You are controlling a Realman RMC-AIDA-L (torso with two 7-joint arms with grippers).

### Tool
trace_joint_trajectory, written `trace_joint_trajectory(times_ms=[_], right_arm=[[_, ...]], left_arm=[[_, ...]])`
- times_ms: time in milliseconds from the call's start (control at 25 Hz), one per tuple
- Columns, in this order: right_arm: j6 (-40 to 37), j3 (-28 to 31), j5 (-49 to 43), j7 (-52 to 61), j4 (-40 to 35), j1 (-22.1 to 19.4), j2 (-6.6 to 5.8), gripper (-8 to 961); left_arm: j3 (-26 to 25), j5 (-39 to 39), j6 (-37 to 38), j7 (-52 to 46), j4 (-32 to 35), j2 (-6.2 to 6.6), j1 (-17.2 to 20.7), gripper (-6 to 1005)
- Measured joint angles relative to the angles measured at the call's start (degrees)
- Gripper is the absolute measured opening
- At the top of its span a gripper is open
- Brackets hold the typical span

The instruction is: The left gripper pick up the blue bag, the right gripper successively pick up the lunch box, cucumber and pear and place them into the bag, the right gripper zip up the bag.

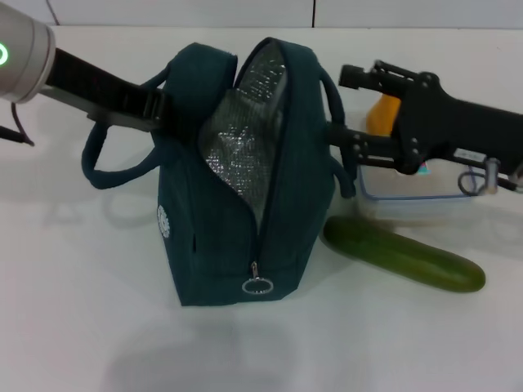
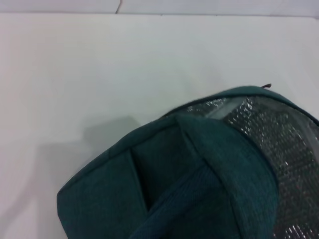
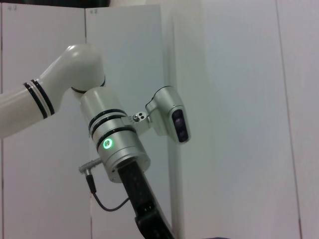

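At the blue bag (image 1: 245,204) (unzipped), left claw (image 1: 159,106) seemingly grips fabric; right claw's (image 1: 347,106) state unclear

no readable text, bag logo (image 1: 164,221) illegible

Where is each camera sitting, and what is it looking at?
Head view: from the robot's head, looking down at the blue bag, cucumber, lunch box and pear; both arms show, left gripper at the bag's top, right gripper beside it.
Left wrist view: above the bag, onto its foil lining; no fingers show.
Right wrist view: faces across to the left arm and a wall.
Head and left wrist share the bag.
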Motion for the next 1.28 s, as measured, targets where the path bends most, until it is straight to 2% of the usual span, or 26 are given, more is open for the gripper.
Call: trace_joint_trajectory(times_ms=[240, 440, 600, 760, 1280], right_arm=[[1.5, -3.0, 3.6, -0.3, -0.6, 1.3, 0.00, 793], [8.2, -6.2, 4.0, 0.3, 0.4, 2.5, -0.01, 793], [14.1, -12.9, 6.2, 0.3, 0.7, 1.6, -0.01, 794], [16.8, -15.8, 6.9, 0.3, 0.7, 0.3, 0.00, 793], [22.2, -17.0, 6.8, 2.3, 0.8, -1.1, 0.00, 794]], left_arm=[[0.1, -1.3, 0.0, -0.8, 2.0, -0.72, 0.0, 54], [1.2, -4.6, -0.5, -1.6, 2.8, -1.27, 0.4, 54], [1.5, -6.4, -0.6, -1.7, 2.8, -1.28, 0.6, 54], [1.4, -6.8, -0.7, -1.8, 2.9, -1.28, 0.6, 54], [-1.5, -8.0, -1.3, -1.4, 3.0, -0.67, 0.9, 54]])
